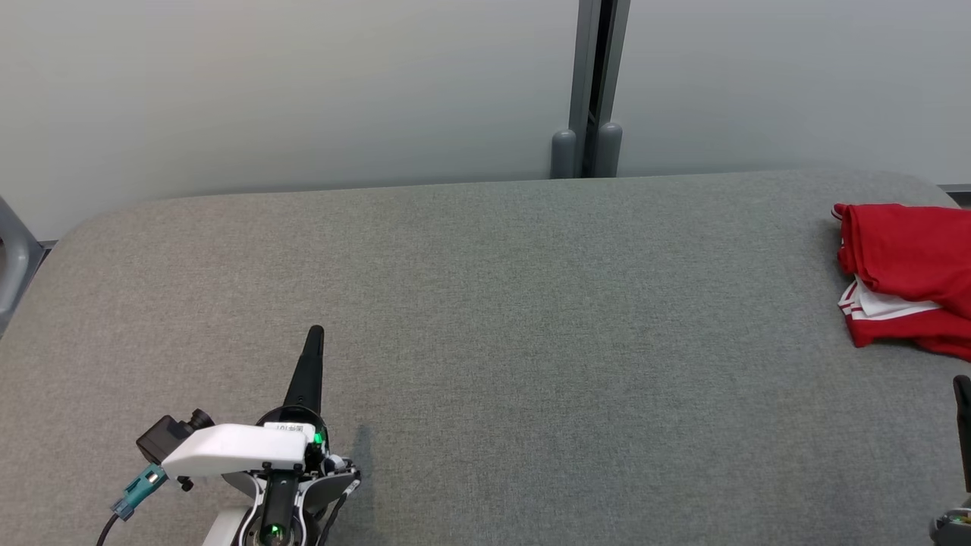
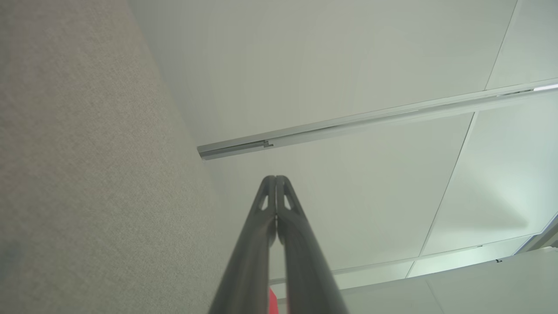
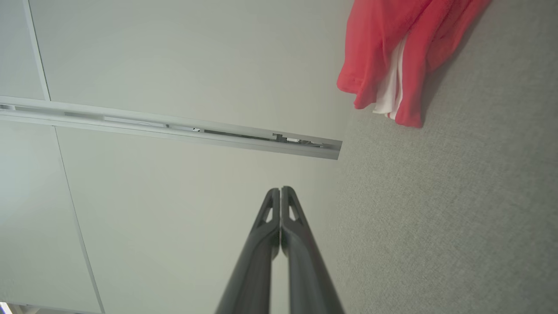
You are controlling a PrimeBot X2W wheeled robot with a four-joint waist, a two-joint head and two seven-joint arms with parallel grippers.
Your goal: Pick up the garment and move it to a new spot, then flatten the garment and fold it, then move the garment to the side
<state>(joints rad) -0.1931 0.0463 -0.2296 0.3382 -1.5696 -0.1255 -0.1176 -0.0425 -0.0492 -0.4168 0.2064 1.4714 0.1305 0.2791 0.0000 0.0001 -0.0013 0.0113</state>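
**A:** Closest to the head camera, what showed?

**B:** Left gripper (image 1: 315, 334), low by the near-left edge of the grey, coarse-woven fabric worktop (image 1: 485, 303). It had a white moulded plastic shell and two long matte black fingers tapering to one rounded tip. They were pressed flat together with nothing between them.

**A:** And the right gripper (image 1: 962, 383)?

**B:** A slim dark sliver at the near-right edge. Its own wrist view showed the fingers (image 3: 301, 261) meeting tip to tip, empty, each with a small triangular cut-out.

**A:** Where was the crumpled red cloth garment with white trim (image 1: 903, 258)?

**B:** Bunched in soft, loose folds near the far-right corner, well apart from both grippers.

**A:** Anything else about the worktop?

**B:** Its corners were rounded. Smooth pale wall panels and a grey metal post (image 1: 588, 91) with two dome-capped feet stood behind its far edge.
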